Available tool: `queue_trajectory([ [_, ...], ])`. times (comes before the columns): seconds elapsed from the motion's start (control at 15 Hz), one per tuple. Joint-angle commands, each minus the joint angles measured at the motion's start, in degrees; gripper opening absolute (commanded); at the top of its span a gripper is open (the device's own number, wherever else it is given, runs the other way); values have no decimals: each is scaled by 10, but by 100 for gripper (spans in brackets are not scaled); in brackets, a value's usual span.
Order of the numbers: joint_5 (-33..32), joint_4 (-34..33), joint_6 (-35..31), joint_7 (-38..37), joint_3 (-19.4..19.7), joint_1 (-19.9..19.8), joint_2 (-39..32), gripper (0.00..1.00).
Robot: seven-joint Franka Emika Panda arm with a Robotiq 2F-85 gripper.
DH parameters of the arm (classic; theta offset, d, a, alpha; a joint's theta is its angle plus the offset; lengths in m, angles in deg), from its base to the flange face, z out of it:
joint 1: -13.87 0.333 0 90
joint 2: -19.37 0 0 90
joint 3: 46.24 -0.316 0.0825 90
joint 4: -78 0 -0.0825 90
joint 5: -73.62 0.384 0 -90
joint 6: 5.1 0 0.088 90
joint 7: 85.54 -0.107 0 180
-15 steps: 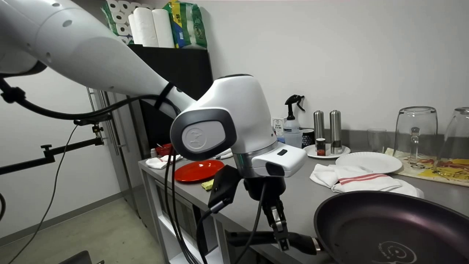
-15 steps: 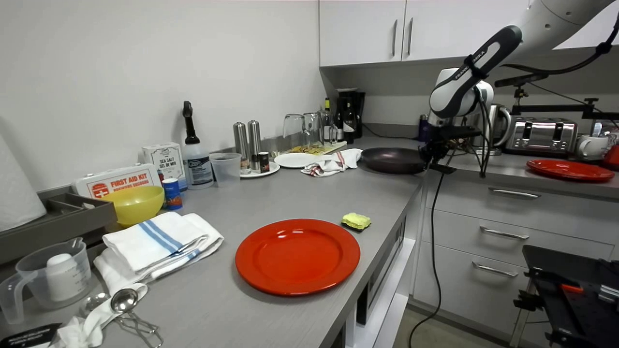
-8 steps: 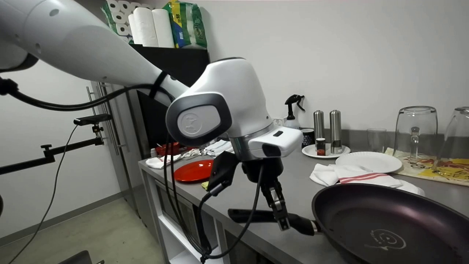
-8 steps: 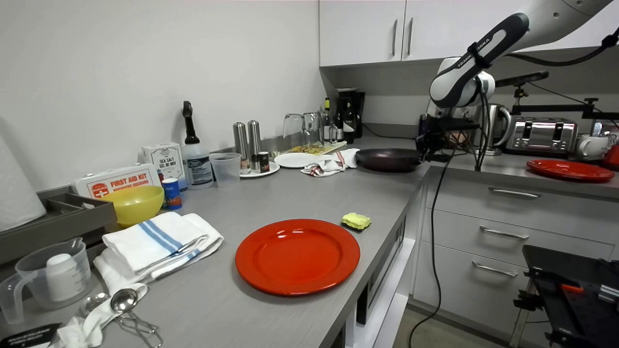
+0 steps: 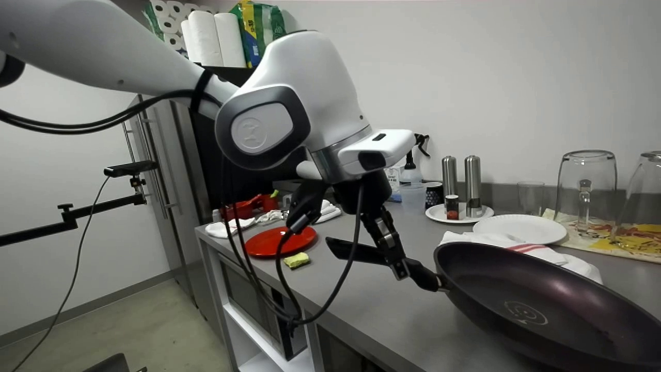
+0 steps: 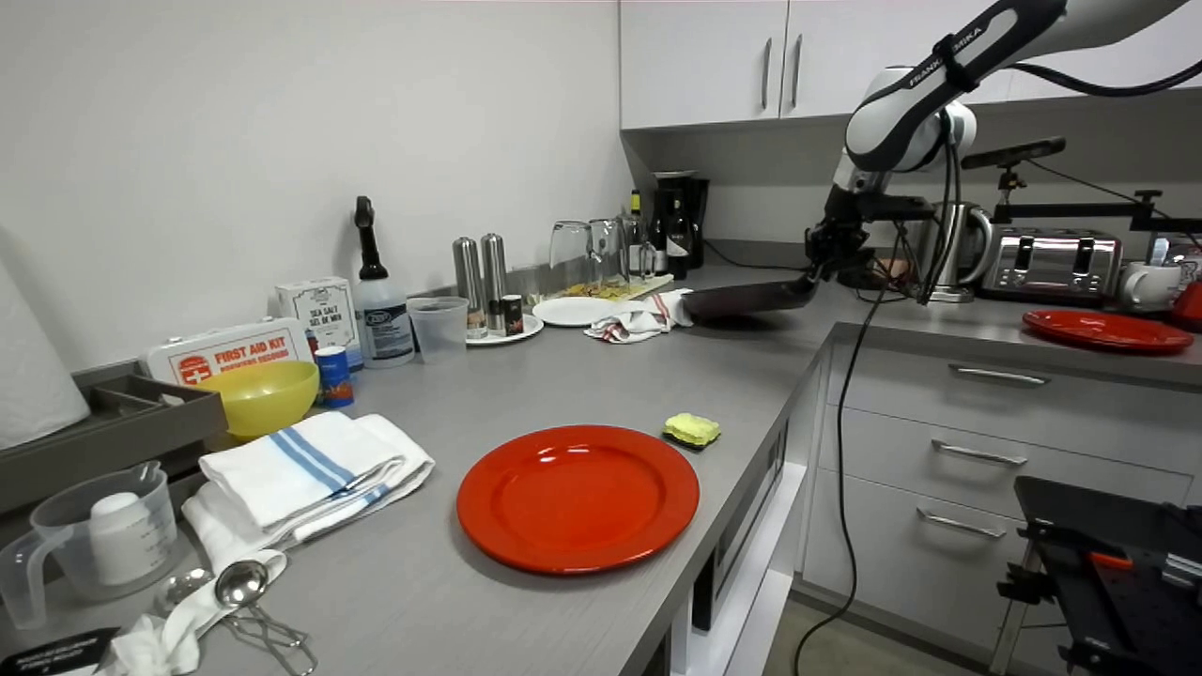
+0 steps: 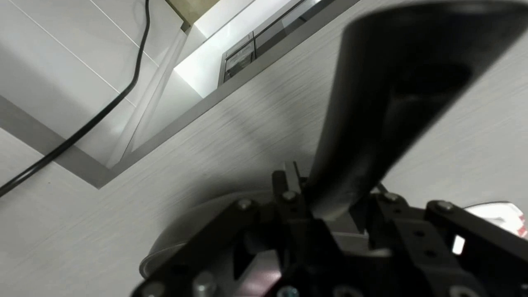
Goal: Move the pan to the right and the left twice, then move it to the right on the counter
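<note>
"How far along?"

"My gripper (image 5: 398, 268) is clamped on the handle (image 5: 424, 276), the pan (image 5: 542, 307) tilted over the counter (image 5: 382, 310). Swings done? Can't tell. Rightward set-down remains, I judge."

"Room?"

"In an exterior view: towel (image 5: 537, 249) at the pan's twelve o'clock, front edge (image 5: 364, 340) at eight, bare counter toward ten."

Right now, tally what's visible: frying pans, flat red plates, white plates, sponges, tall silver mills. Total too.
Frying pan: 1
Flat red plates: 2
White plates: 2
Sponge: 1
Tall silver mills: 2
Total: 8
</note>
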Motion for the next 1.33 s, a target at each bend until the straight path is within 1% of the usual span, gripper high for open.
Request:
queue_trajectory([
  [0.0, 13, 15, -15, 21, -3, 8, 37, 11],
  [0.2, 16, 29, -14, 34, -9, 16, 54, 11],
  [0.33, 18, 49, -13, 48, -18, 25, 74, 11],
  [0.73, 28, 115, -10, 80, -51, 70, 126, 11],
  [1.0, 45, 134, -5, 99, -56, 94, 147, 11],
  [1.27, 71, 155, 1, 139, -57, 115, 167, 11],
])
